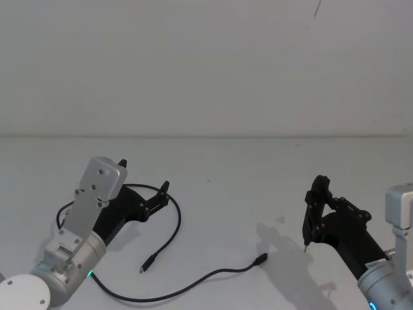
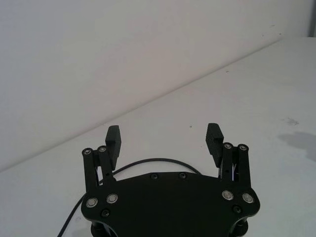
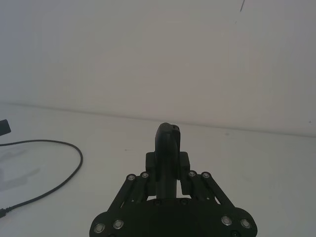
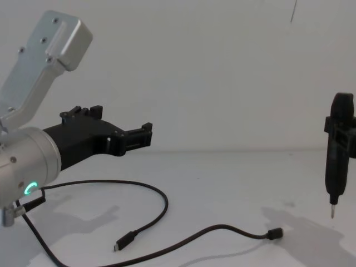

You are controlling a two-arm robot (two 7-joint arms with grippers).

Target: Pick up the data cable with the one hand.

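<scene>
Head view lays out the whole data cable (image 1: 179, 223): thin, black, looping flat on the white table (image 1: 258, 161) beneath the left gripper (image 1: 144, 176). One plug (image 1: 147, 265) sits at its 6 o'clock, second plug (image 1: 260, 259) around 4. Chest view adds that the gripper hangs clear above the cord. Left wrist view shows its jaws spread wide, grasping nothing. Right gripper (image 1: 315, 203), off at 3 o'clock, is clenched.

bare table (image 1: 245, 194) lying open around the data cable (image 1: 179, 223); left gripper (image 2: 164, 134) hovering over its loop, right gripper (image 3: 168, 133) standing well apart.
</scene>
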